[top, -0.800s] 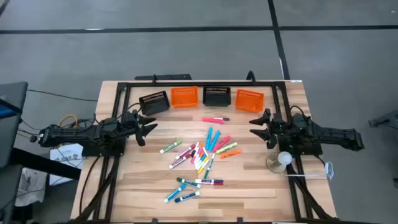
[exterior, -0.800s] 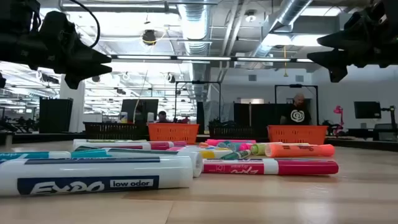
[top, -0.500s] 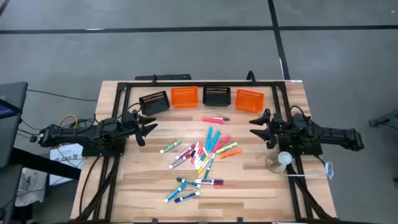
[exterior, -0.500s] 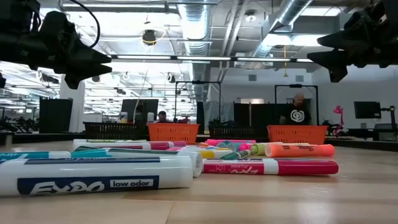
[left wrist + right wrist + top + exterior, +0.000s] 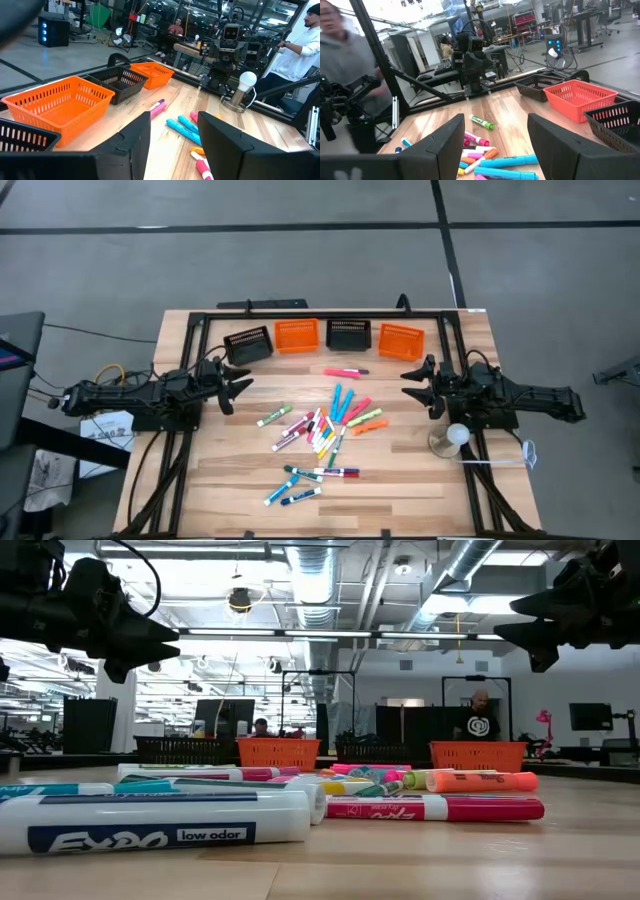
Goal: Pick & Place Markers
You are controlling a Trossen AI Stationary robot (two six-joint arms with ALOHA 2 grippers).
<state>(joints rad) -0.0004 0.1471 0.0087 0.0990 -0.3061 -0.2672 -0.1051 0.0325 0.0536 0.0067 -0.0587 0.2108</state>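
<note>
Nearest the front edge of the bench (image 5: 240,480), a small cluster of markers (image 5: 322,430) lies loose, blue and green and one pink-and-white, and just beyond it the main heap spreads across the middle, sticks crossing and overlapping. Nothing lifted yet, so the job looks to be at its start. The left gripper (image 5: 236,387) hovers off the heap's left side, fingers apart and empty; the right gripper (image 5: 416,383) mirrors it on the right, also spread and empty. Best opening, I'd say: go for a loner, not the tangle. The green-capped marker (image 5: 273,416) lies clear on the left fringe, well suited to the left arm; the orange one (image 5: 370,423) at the right fringe suits the right arm. Come down across the barrel, not along it, and close at mid-length so it doesn't swing. Further back, one pink marker (image 5: 346,371) sits beside a purple-capped one, and behind it four baskets (image 5: 323,336) line the far edge, black and orange alternating.
</note>
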